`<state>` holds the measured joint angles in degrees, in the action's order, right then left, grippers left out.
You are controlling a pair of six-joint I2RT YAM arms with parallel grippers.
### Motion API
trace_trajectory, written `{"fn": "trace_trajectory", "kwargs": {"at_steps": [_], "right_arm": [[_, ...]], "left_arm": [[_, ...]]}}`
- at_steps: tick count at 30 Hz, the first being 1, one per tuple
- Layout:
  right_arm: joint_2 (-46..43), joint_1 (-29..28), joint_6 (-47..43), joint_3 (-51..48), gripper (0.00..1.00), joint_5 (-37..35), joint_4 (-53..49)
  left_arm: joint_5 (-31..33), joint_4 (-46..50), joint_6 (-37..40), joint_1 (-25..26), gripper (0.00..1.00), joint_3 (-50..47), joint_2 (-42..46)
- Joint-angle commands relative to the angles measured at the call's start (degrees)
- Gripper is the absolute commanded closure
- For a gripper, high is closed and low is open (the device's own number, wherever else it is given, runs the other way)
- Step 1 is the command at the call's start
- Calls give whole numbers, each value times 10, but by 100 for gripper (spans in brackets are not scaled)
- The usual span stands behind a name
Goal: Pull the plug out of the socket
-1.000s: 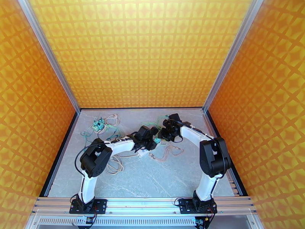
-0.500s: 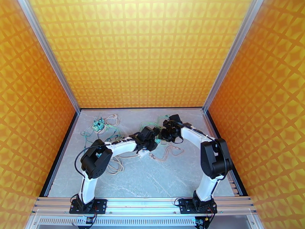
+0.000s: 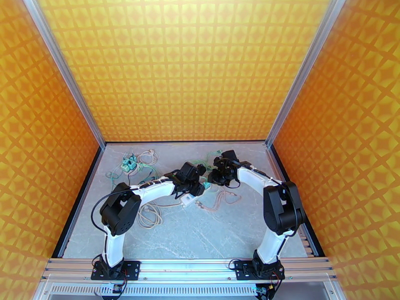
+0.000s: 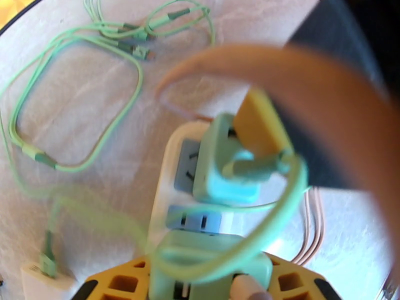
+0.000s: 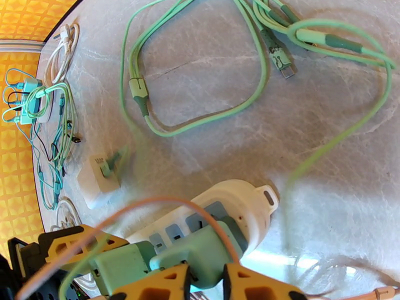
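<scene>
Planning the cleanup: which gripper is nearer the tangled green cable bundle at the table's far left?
Left. The left gripper is to the right of the cable bundle; the right gripper sits farther right still, beyond the left one.

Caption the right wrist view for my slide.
Right pincer clamped on a green plug in the white strip, green cables looped on the table.

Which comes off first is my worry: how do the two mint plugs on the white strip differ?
The end plug, by the strip's rounded tip, sits in the right gripper and looks tilted; the inner plug sits in the left gripper and looks seated flat. Both are mint green.
</scene>
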<state>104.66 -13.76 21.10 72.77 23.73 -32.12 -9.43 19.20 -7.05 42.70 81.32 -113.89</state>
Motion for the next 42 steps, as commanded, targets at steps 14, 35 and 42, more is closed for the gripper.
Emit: {"fn": "trace_trajectory", "kwargs": {"at_steps": [14, 35, 42], "right_arm": [[9, -1, -4, -27, 74, -72, -47], [-11, -1, 10, -27, 73, -46, -36], [-27, -1, 13, -28, 71, -42, -35]], "left_arm": [[49, 149, 34, -13, 67, 21, 82], [161, 265, 146, -70, 67, 328, -143], [169, 280, 146, -70, 66, 407, -228]]}}
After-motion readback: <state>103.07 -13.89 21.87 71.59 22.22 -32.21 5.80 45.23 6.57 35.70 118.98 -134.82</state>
